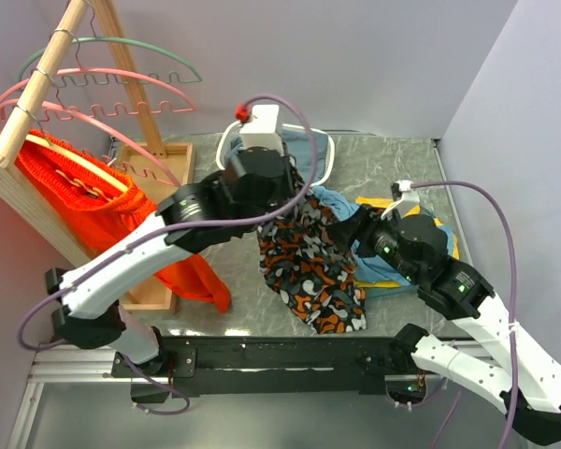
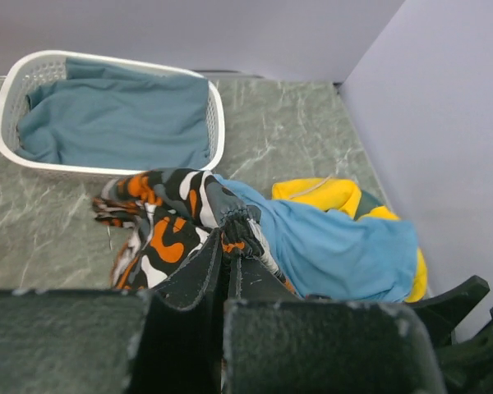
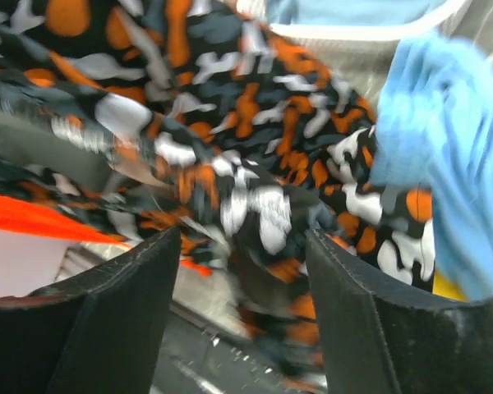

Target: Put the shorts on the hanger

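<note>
Where the left gripper has its jaws pressed together, a bunched fold of the shorts is clamped between them. From that pinch the long axis of the shorts is seen, in the top view, to run down towards the near edge of the table, leaning slightly to the right, with the far end hanging above the surface. In the left wrist view the fabric trails away to the left of the fingertips.

The right gripper is held with its jaws wide apart. The patterned cloth fills the space just beyond and between them, but whether it is touched cannot be told, since that view is blurred.

Beyond the left jaws a white basket is set, and a teal cloth lies inside it. Just right of those jaws a light blue garment is heaped, with a yellow garment under and behind it.

Well to the left of both grippers a wooden rack is stood. On it are hung a pink hanger, a second pink one below it, a green hanger and an orange garment.
</note>
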Robot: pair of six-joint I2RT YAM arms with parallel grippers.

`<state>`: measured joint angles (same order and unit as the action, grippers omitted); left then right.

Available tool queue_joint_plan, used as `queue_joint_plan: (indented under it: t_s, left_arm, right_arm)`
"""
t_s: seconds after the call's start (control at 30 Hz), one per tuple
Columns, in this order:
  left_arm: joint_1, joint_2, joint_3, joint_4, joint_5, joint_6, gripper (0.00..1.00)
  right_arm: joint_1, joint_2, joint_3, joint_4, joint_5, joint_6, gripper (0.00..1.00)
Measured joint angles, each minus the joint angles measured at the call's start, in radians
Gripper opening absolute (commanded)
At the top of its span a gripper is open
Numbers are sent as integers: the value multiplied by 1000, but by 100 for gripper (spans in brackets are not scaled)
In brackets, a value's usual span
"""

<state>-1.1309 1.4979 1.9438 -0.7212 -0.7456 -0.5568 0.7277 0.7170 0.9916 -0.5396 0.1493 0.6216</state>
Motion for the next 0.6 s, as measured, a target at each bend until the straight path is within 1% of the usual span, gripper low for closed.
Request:
queue_joint_plan:
  t_s: [0.17, 0.33, 0.47, 0.6]
  left_arm:
    - [0, 56, 52, -29, -2, 0, 1]
    - [0, 64, 105, -32, -23, 0, 1]
    - [0, 65, 106, -29, -32, -1, 1]
    - [0, 65, 106, -29, -39, -1, 1]
  right_arm:
    - [56, 27, -6, -23, 62, 62, 76]
    - [115, 63, -6, -105, 187, 121, 80]
    - [127, 50, -26, -167, 278, 167, 79]
    - [127, 28, -58, -193, 303, 200, 75]
